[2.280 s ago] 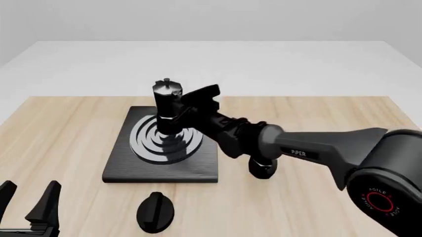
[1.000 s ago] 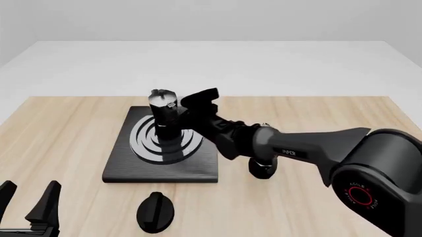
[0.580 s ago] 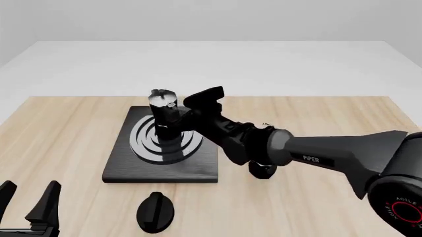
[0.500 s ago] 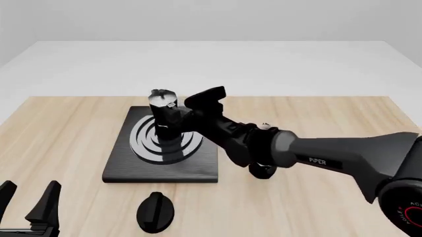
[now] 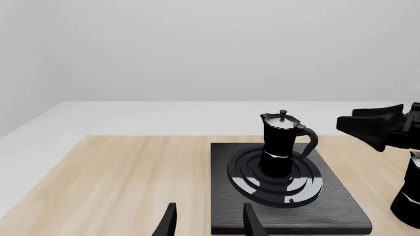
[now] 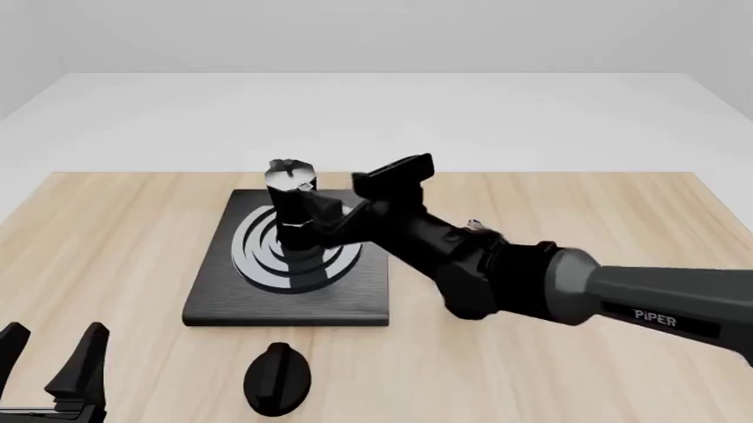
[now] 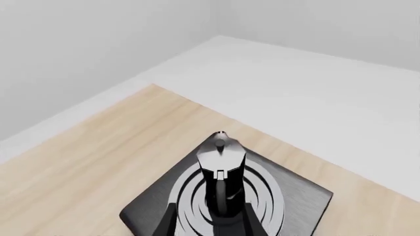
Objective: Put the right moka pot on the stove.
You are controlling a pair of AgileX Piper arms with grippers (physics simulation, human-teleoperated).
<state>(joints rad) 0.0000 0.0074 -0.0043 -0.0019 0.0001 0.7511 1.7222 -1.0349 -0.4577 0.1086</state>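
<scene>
The right moka pot (image 6: 293, 204), black with a silver lid, stands upright on the ring burner of the stove (image 6: 353, 301). It also shows in the left wrist view (image 5: 281, 145) and the right wrist view (image 7: 221, 174), where its handle faces the camera. My right gripper (image 6: 333, 226) is open. Its fingers (image 7: 169, 220) stand apart on either side of the handle, just short of the pot, and hold nothing. My left gripper (image 6: 53, 374) is open and empty at the near left table edge, far from the stove (image 5: 341, 209).
A small black oval knob (image 6: 277, 379) lies on the wood in front of the stove. A second black moka pot (image 5: 408, 196) stands right of the stove, mostly behind the right arm in the front view.
The pot came down onto the burner. My right gripper has since let go of it and drawn back to the right. The left arm has not moved.
</scene>
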